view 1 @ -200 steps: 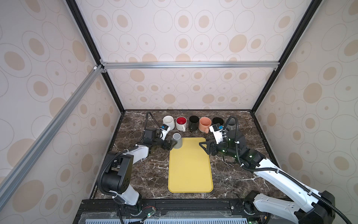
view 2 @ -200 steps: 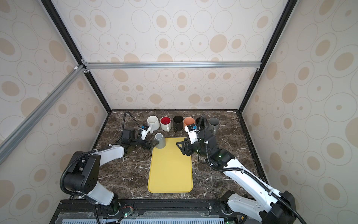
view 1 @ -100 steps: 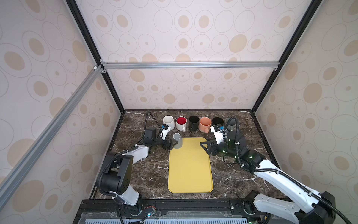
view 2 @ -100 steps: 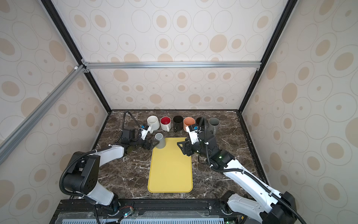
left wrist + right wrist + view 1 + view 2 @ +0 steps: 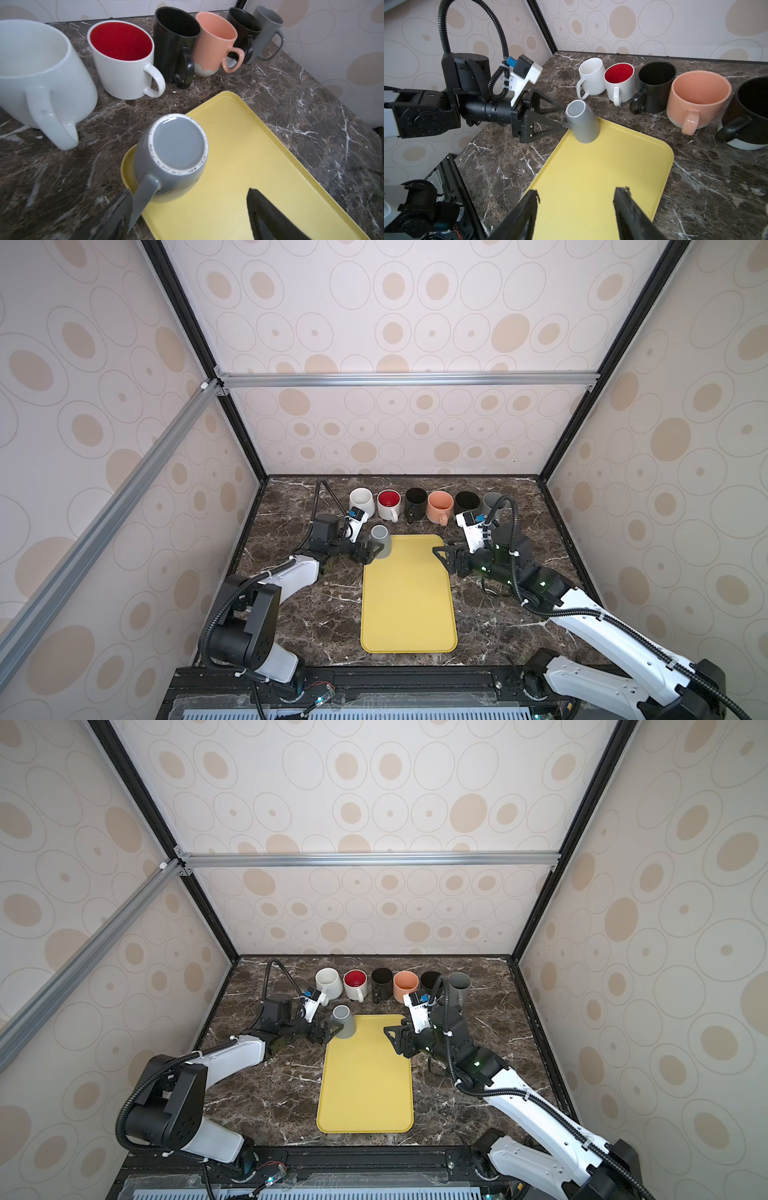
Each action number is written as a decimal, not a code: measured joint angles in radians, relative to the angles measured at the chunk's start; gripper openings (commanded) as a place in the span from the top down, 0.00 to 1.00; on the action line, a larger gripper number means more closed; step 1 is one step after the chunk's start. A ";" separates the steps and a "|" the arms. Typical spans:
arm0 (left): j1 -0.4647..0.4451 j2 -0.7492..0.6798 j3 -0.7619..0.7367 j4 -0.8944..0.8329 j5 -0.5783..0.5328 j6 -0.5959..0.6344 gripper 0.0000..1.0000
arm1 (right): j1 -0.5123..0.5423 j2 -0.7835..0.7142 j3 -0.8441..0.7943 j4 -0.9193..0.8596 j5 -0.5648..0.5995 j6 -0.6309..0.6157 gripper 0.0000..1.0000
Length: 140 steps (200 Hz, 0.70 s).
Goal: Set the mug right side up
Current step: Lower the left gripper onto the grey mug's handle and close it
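Left wrist view, inverted grey mug point(image 5: 178, 145) on yellow tray point(image 5: 259, 149) corner, left hand point(image 5: 189, 193) spread beside handle point(image 5: 144, 192), right hand point(image 5: 578, 192) spread, empty.

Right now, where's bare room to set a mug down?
Yellow tray is bare except its far left corner, where the upside-down grey mug sits by the left gripper. Marble bordering the tray's near end is bare. Crowded: the six-mug row at the back.

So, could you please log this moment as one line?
mug: upside down on tray corner | left gripper: open, at handle | right gripper: open, empty, over tray
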 measured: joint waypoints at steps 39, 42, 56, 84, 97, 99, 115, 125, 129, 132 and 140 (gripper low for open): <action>0.000 0.039 0.057 -0.032 -0.032 0.000 0.13 | 0.000 -0.025 -0.006 -0.002 0.012 -0.007 0.38; 0.000 0.045 0.063 -0.032 -0.034 0.000 0.14 | 0.000 -0.027 -0.008 -0.003 0.013 -0.007 0.38; 0.000 0.066 0.082 -0.035 -0.035 0.000 0.14 | 0.000 -0.036 -0.014 -0.008 0.019 -0.010 0.38; 0.000 0.098 0.103 -0.042 -0.034 0.000 0.14 | 0.000 -0.056 -0.025 -0.010 0.032 -0.013 0.38; 0.000 0.117 0.111 -0.045 -0.032 0.000 0.15 | 0.000 -0.061 -0.027 -0.014 0.035 -0.014 0.38; 0.000 0.120 0.113 -0.046 -0.031 0.000 0.15 | 0.000 -0.062 -0.027 -0.014 0.036 -0.014 0.38; 0.000 0.142 0.122 -0.058 -0.021 0.000 0.16 | 0.000 -0.068 -0.027 -0.015 0.040 -0.015 0.38; 0.000 0.147 0.123 -0.067 -0.015 0.000 0.16 | 0.000 -0.072 -0.027 -0.015 0.044 -0.015 0.38; 0.000 0.148 0.123 -0.072 -0.013 0.000 0.16 | 0.000 -0.074 -0.027 -0.016 0.045 -0.015 0.38; 0.000 0.148 0.123 -0.077 -0.012 0.000 0.17 | 0.000 -0.075 -0.027 -0.016 0.046 -0.016 0.38; -0.001 0.148 0.123 -0.082 -0.011 0.000 0.17 | 0.000 -0.078 -0.027 -0.017 0.048 -0.016 0.38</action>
